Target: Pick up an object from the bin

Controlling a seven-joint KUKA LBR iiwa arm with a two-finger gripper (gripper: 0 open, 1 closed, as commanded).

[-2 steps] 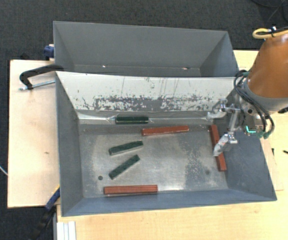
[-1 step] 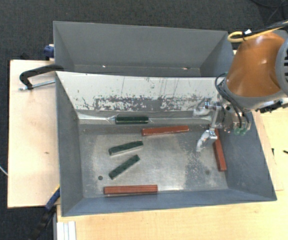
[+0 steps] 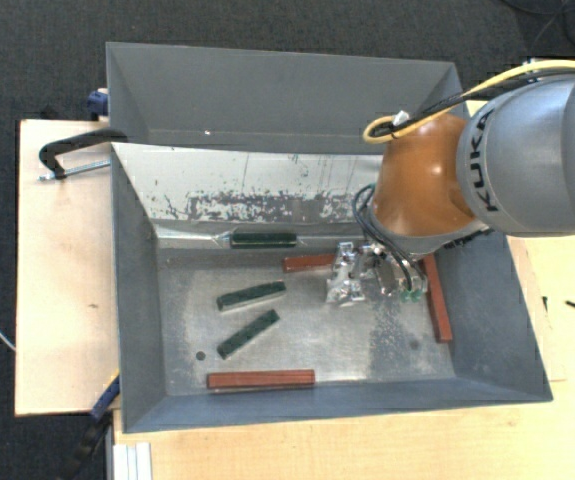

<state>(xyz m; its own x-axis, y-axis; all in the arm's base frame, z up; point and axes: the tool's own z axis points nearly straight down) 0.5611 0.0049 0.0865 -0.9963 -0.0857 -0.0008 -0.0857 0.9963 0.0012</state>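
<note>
I am watching the gripper hanging low at two o'clock on the floor of the bin, just beside the right end of a short red-brown bar lying at twelve o'clock. I am not managing to tell whether the gripper is wide or narrow.

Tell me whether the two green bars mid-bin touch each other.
No, the upper green bar and the lower green bar lie apart, a clear gap between them.

grey arm from the right, orange-covered wrist, pincer low, leftward
</note>
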